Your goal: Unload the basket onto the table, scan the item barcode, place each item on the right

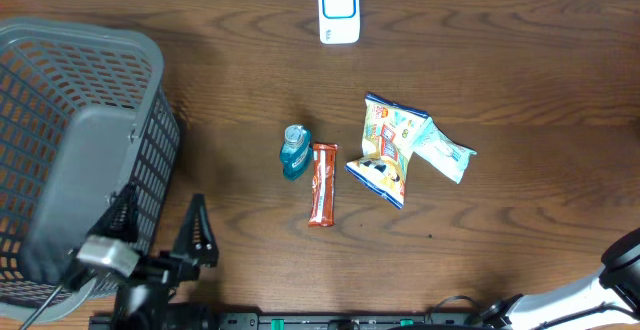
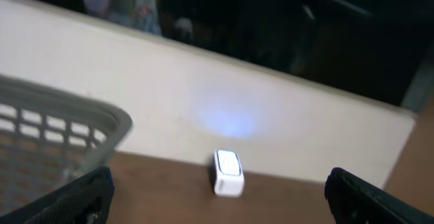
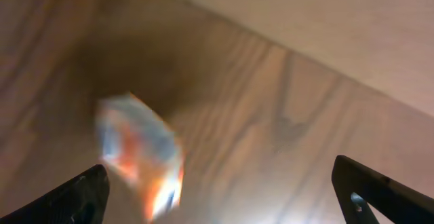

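One grey mesh basket [image 1: 80, 140] stands on the wooden counter [image 1: 520, 80], far to the left of the barcode scanner [image 1: 339, 10] and nearer the arms than it is. There is one scanner, white with a blue face, at the far edge of the counter by the wall.

Four loose items lie in a row on the arms' side of the scanner, well apart from it. One blue bottle [image 1: 295, 152] lies slightly to the scanner's left. One orange-brown snack bar [image 1: 322, 184] lies just beside the bottle, almost straight out from the scanner. To the scanner's right come one printed snack bag [image 1: 392, 148] and one pale packet [image 1: 443, 153], which touches the bag's right side.

There are two pincers. The left pincer [image 1: 160, 205] hangs by the basket's right wall, far to the scanner's left, jaws spread wide, holding and touching nothing. The right pincer [image 3: 224, 197] is released too, its fingers [image 3: 74, 197] far apart. In its wrist view a blurred colourful packet [image 3: 139, 153] shows beyond the fingers; which item it is I cannot tell.
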`<act>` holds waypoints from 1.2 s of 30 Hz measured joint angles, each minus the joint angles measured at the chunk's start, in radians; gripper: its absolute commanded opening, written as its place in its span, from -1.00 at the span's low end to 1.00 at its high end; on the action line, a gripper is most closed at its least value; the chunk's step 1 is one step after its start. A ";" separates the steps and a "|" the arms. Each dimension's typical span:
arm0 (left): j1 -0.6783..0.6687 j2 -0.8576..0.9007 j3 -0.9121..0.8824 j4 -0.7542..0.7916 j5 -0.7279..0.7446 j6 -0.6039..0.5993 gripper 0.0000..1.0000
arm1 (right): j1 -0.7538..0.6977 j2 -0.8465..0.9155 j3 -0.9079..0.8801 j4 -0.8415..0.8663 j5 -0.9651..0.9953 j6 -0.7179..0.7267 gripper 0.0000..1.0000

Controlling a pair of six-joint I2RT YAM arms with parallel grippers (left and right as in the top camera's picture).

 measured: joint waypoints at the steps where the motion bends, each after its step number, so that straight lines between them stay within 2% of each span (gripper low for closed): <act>1: 0.000 0.000 -0.016 0.002 0.012 0.000 0.98 | 0.005 0.000 0.000 -0.002 -0.028 0.001 0.98; 7: 0.000 0.000 -0.062 0.003 0.061 0.000 0.98 | 0.045 -0.058 -0.002 -0.021 -0.061 0.001 0.98; 11: 0.000 0.000 -0.090 0.008 0.111 0.001 0.98 | 0.066 -0.166 -0.002 -0.040 -0.067 0.006 0.99; 19: 0.000 0.000 -0.227 0.039 0.145 0.001 0.98 | 0.130 -0.395 -0.002 -0.091 -0.203 0.077 0.99; 27: 0.000 0.000 -0.339 0.205 0.149 0.002 0.98 | 0.352 -0.540 -0.002 -0.311 -0.264 0.159 0.99; 32: 0.000 0.000 -0.396 0.222 0.149 0.001 0.98 | 0.481 -0.552 -0.002 -0.473 -0.343 0.232 0.99; 36: 0.000 0.001 -0.440 0.219 0.148 0.001 0.98 | 0.578 -0.528 -0.002 -0.603 -0.498 0.264 0.98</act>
